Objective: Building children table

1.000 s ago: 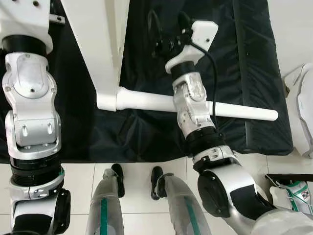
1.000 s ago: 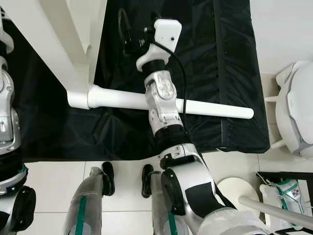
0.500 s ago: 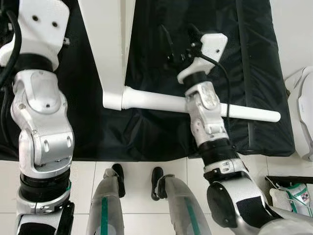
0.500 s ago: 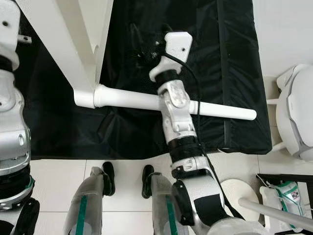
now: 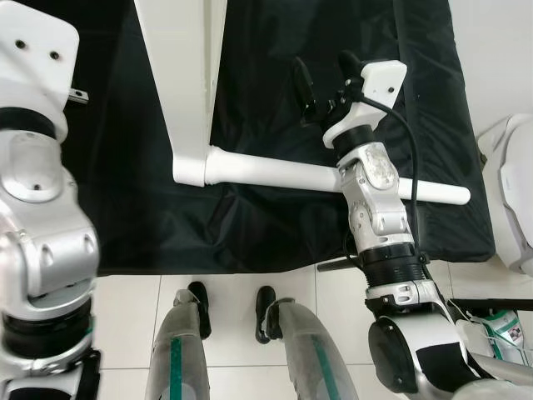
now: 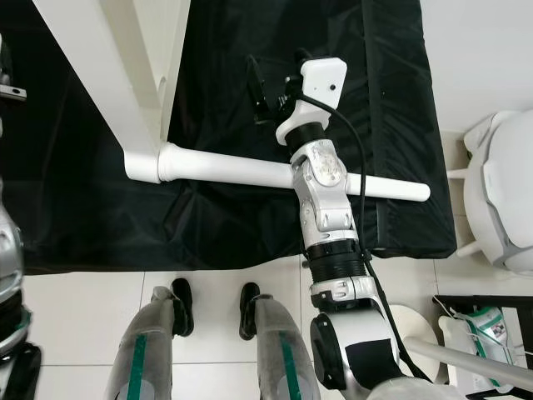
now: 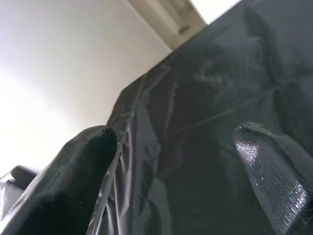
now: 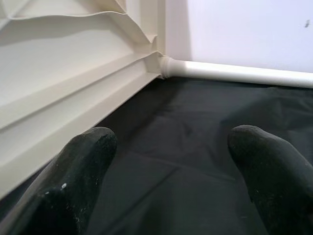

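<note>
The white table top [image 5: 179, 75] lies on a black cloth [image 5: 275, 233], with a white round leg [image 5: 275, 173] joined at its near corner and reaching out to the right. My right gripper [image 5: 325, 73] hovers open over the cloth just beyond the leg, right of the table top. Its wrist view has the two fingers [image 8: 83, 161] apart, with the table top's ribbed underside [image 8: 63, 63] and the leg [image 8: 234, 73] ahead. My left gripper [image 7: 171, 166] is open over the wrinkled cloth beside a white panel [image 7: 58, 63]. My left arm [image 5: 37, 208] looms large at the left.
The cloth's near edge meets white floor tiles, where my own legs and feet [image 5: 200, 296] stand. A white rounded chair-like piece [image 6: 500, 200] sits at the right. Another white leg with a round foot [image 6: 466, 354] and a printed packet [image 6: 491, 321] lie at the lower right.
My right arm has swung to the right, carrying its open gripper with it. My left gripper has dropped a little. The table top and leg have shifted slightly.
</note>
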{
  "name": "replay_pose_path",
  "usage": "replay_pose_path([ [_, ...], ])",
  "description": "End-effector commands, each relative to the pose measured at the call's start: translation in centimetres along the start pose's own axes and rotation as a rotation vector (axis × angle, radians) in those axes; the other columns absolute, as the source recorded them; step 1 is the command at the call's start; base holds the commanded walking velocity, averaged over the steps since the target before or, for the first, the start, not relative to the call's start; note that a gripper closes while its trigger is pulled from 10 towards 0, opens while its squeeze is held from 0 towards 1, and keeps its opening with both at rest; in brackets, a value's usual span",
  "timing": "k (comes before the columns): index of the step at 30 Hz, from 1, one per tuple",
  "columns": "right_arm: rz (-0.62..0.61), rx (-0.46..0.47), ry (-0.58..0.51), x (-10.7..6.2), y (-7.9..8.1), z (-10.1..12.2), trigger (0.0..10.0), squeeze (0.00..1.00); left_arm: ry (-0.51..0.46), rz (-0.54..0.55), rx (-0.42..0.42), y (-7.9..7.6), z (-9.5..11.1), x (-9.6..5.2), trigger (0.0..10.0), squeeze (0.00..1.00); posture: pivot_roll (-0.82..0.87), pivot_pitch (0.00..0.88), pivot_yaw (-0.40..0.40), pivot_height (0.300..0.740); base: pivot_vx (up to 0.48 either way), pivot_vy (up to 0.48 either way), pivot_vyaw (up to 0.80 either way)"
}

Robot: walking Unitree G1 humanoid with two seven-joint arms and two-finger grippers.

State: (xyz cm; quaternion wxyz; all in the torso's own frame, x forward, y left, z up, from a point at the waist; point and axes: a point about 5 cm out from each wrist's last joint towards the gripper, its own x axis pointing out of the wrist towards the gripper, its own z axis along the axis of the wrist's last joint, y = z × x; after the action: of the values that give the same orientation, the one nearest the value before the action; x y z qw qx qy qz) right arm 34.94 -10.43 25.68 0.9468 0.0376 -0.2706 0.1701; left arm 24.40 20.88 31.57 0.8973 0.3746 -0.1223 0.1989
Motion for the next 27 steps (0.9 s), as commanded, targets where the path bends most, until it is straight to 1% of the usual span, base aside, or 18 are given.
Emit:
replay_pose_path([
  [1, 0.009, -0.007, 0.018, -0.5, -0.3, -0.2, 10.0, 0.00, -0.031, -0.154, 0.006, -1.1, 0.2, -1.0, 10.0, 0.00, 0.15, 0.256, -0.163, 0.740, 0.000, 0.000, 0.00],
  [2, 0.009, -0.007, 0.018, -0.5, -0.3, -0.2, 10.0, 0.00, -0.031, -0.154, 0.006, -1.1, 0.2, -1.0, 10.0, 0.00, 0.15, 0.256, -0.163, 0.740, 0.000, 0.000, 0.00],
  [3, 0.019, -0.016, 0.023, -0.5, -0.4, -0.2, 10.0, 0.00, -0.040, -0.290, 0.017, -2.1, 0.2, -1.6, 10.0, 0.00, 0.16, 0.247, -0.169, 0.740, 0.000, 0.000, 0.00],
  [4, 0.019, -0.016, 0.023, -0.5, -0.4, -0.2, 10.0, 0.00, -0.040, -0.290, 0.017, -2.1, 0.2, -1.6, 10.0, 0.00, 0.16, 0.247, -0.169, 0.740, 0.000, 0.000, 0.00],
  [5, 0.034, -0.028, 0.028, -0.5, -0.5, -0.2, 10.0, 0.00, -0.031, -0.429, -0.004, -3.0, 0.1, -2.4, 10.0, 0.00, 0.17, 0.236, -0.173, 0.740, 0.000, 0.000, 0.00],
  [8, 0.034, -0.028, 0.028, -0.5, -0.5, -0.2, 10.0, 0.00, -0.031, -0.429, -0.004, -3.0, 0.1, -2.4, 10.0, 0.00, 0.17, 0.236, -0.173, 0.740, 0.000, 0.000, 0.00],
  [10, 0.051, -0.047, 0.035, -0.4, -0.9, -0.3, 10.0, 0.00, -0.025, -0.666, -0.019, -4.4, 0.0, -4.1, 10.0, 0.00, 0.19, 0.193, -0.179, 0.740, 0.000, 0.000, 0.00],
  [11, 0.051, -0.047, 0.035, -0.4, -0.9, -0.3, 10.0, 0.00, -0.025, -0.666, -0.019, -4.4, 0.0, -4.1, 10.0, 0.00, 0.19, 0.193, -0.179, 0.740, 0.000, 0.000, 0.00],
  [12, 0.055, -0.052, 0.037, -0.3, -1.0, -0.4, 10.0, 0.00, -0.021, -0.734, -0.027, -4.7, 0.0, -4.6, 10.0, 0.00, 0.19, 0.193, -0.179, 0.740, 0.000, 0.000, 0.00],
  [14, 0.055, -0.052, 0.037, -0.3, -1.0, -0.4, 10.0, 0.00, -0.021, -0.734, -0.027, -4.7, 0.0, -4.6, 10.0, 0.00, 0.19, 0.193, -0.179, 0.740, 0.000, 0.000, 0.00],
  [16, 0.052, -0.064, 0.033, -0.2, -1.3, -0.3, 10.0, 0.00, -0.019, -0.831, -0.052, -5.0, 0.1, -5.4, 10.0, 0.00, 0.20, 0.167, -0.181, 0.740, 0.000, 0.000, 0.00],
  [18, 0.052, -0.064, 0.033, -0.2, -1.3, -0.3, 10.0, 0.00, -0.019, -0.831, -0.052, -5.0, 0.1, -5.4, 10.0, 0.00, 0.20, 0.167, -0.181, 0.740, 0.000, 0.000, 0.00],
  [20, 0.048, -0.067, 0.033, -0.1, -1.5, -0.3, 10.0, 0.00, -0.032, -0.875, -0.054, -4.9, 0.2, -5.8, 10.0, 0.00, 0.20, 0.150, -0.181, 0.740, 0.000, 0.000, 0.00],
  [21, 0.044, -0.073, 0.034, -0.2, -1.7, -0.2, 10.0, 0.00, -0.050, -0.925, -0.068, -4.8, 0.3, -6.4, 10.0, 0.00, 0.20, 0.141, -0.181, 0.740, 0.000, 0.000, 0.00],
  [23, 0.044, -0.073, 0.034, -0.2, -1.7, -0.2, 10.0, 0.00, -0.050, -0.925, -0.068, -4.8, 0.3, -6.4, 10.0, 0.00, 0.20, 0.141, -0.181, 0.740, 0.000, 0.000, 0.00],
  [24, 0.043, -0.075, 0.035, -0.2, -1.8, -0.2, 10.0, 0.00, -0.062, -0.960, -0.075, -4.7, 0.5, -6.7, 10.0, 0.00, 0.20, 0.141, -0.181, 0.740, 0.000, 0.000, 0.00],
  [25, 0.040, -0.081, 0.037, -0.3, -2.0, -0.3, 10.0, 0.00, -0.082, -1.008, -0.122, -4.8, 0.8, -7.1, 10.0, 0.00, 0.20, 0.133, -0.182, 0.740, 0.000, 0.000, 0.00],
  [27, 0.040, -0.081, 0.037, -0.3, -2.0, -0.3, 10.0, 0.00, -0.082, -1.008, -0.122, -4.8, 0.8, -7.1, 10.0, 0.00, 0.20, 0.133, -0.182, 0.740, 0.000, 0.000, 0.00],
])
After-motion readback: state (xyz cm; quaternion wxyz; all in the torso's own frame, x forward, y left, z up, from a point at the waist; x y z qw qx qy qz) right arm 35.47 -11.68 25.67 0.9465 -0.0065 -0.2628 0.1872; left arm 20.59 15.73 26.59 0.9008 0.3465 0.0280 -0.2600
